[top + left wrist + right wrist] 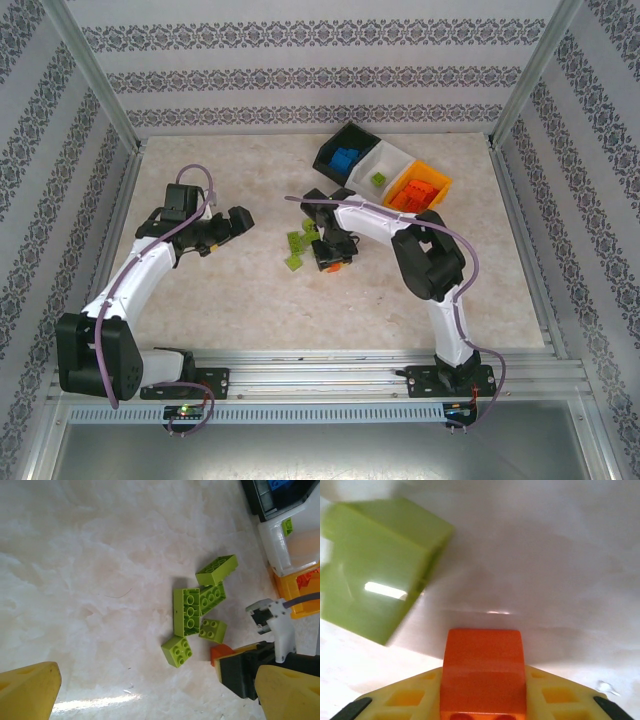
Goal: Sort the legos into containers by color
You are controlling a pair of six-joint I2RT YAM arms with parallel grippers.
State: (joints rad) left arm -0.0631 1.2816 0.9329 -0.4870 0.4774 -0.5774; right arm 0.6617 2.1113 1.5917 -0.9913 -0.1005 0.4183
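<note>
so, nearest the bases, the left gripper (232, 222) hangs released over bare table, its yellow fingers (29, 690) spread wide with nothing between them. at its 3 o'clock in the top view, the right gripper (332, 260) is clenched on a single orange brick (484, 666). from the right wrist the brick is a smooth, glossy block with rounded far corners, seated between the yellow pads (555, 696). its long axis runs straight out from the jaws toward 12 o'clock of that view, and darker round shapes just show at its near end. near it, at 10 o'clock, a lime green brick (375, 570) lies blurred and skewed on the table.

from the left wrist the loose green legos (186, 611) are five, bunched together, some touching. the longest, two by four, lies with its long axis along 12 to 6 o'clock, and a tilted brick (216, 570) sits at its 1 o'clock.

farther off, at 1 o'clock from the pile in the top view, the containers stand in a row slanting toward 4 o'clock: the black bin (360, 133) with blue legos (345, 160), the white bin (395, 158) with a lone green brick (378, 180), and the orange-yellow bin (440, 180) with orange legos (415, 195).
</note>
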